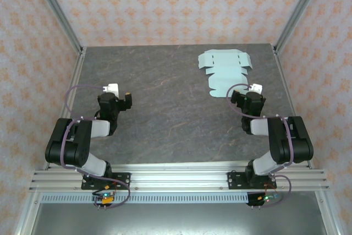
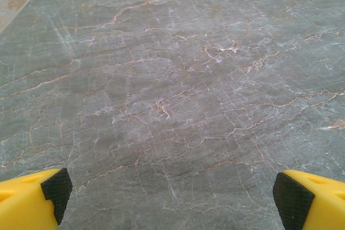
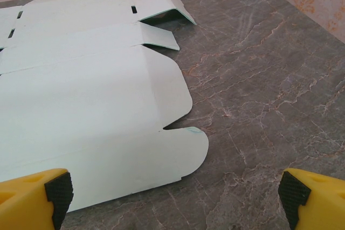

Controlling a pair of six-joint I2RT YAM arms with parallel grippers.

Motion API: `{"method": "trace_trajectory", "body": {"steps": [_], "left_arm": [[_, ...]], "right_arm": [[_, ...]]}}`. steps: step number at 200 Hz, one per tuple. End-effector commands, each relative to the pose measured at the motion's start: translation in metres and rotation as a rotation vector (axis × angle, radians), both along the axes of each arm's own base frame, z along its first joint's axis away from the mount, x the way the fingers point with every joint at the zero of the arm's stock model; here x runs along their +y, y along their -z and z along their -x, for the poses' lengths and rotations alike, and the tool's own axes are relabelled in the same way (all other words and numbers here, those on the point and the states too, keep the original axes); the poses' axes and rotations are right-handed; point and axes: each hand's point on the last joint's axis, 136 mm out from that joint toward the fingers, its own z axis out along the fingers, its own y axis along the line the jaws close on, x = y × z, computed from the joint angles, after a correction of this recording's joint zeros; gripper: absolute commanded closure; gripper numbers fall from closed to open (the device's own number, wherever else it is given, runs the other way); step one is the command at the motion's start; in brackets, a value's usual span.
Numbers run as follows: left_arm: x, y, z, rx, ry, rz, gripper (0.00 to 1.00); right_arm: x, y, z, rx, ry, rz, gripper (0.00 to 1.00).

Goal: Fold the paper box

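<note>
1. Table [image 1: 165,114]: grey marble-look top, takes up most of the overhead view.
2. Wallpapered walls [image 1: 176,4]: pale pink with an orange motif, on three sides.
3. Aluminium rail [image 1: 176,179]: runs along the near edge, both arm bases bolted on it.
4. Left arm [image 1: 74,144]: folded back on the left side, wrist pointing toward the far wall.
5. Right arm [image 1: 286,141]: folded the same way on the right side.
6. Paper box [image 1: 225,72]: pale mint-blue flat die-cut sheet, unfolded, lying on the far right part of the table, just ahead of the right wrist. Far corner flaps tilt up slightly; small slots in the far panels.
7. Left gripper [image 2: 172,192]: jaws spread wide, nothing between them, bare table below, well apart from the sheet.
8. Right gripper [image 3: 175,192]: jaws spread wide, holding nothing; its left pad [image 3: 58,191] sits over the sheet's near edge, contact cannot be told.
</note>
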Motion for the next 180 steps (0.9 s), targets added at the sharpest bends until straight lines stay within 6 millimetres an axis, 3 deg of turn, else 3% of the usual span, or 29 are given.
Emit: {"method": "trace_trajectory", "body": {"steps": [1, 28, 51, 77, 92, 105, 140, 149, 167, 180], "left_arm": [[0.001, -0.017, -0.008, -0.053, -0.008, 0.0, 0.0], [-0.008, -0.033, -0.011, -0.014, 0.023, -0.036, 0.0], [-0.042, -0.075, -0.008, -0.004, 0.102, -0.156, 0.0], [-0.066, -0.114, -0.002, -0.063, 0.156, -0.005, 0.0], [-0.081, -0.127, 0.003, -0.033, 0.245, 0.022, 0.0], [-0.086, -0.139, 0.009, -0.038, 0.272, 0.05, 0.0], [-0.067, -0.176, 0.028, -0.084, 0.145, 0.158, 0.0], [-0.049, -0.181, 0.035, -0.101, 0.023, 0.199, 0.0], [0.015, -0.174, 0.072, -0.115, -0.457, 0.323, 0.0], [0.023, -0.173, 0.081, -0.085, -0.46, 0.265, 0.0]], "right_arm": [[0.0, -0.009, -0.005, -0.025, -0.005, 0.001, 0.01], [-0.028, -0.036, 0.009, -0.063, 0.175, 0.011, 0.01], [-0.042, -0.069, 0.019, -0.095, 0.273, 0.005, 0.01], [-0.082, -0.096, 0.031, -0.025, 0.646, -0.052, 0.01], [-0.079, -0.098, 0.008, 0.069, 0.611, -0.033, 0.01], [-0.064, -0.084, -0.023, 0.166, 0.499, -0.042, 0.01], [-0.014, -0.04, -0.093, 0.356, 0.242, -0.183, 0.01], [-0.001, -0.032, -0.108, 0.386, 0.181, -0.225, 0.01], [0.018, -0.012, -0.126, 0.47, 0.103, -0.28, 0.01], [0.026, -0.001, -0.133, 0.508, 0.069, -0.256, 0.01]]}}
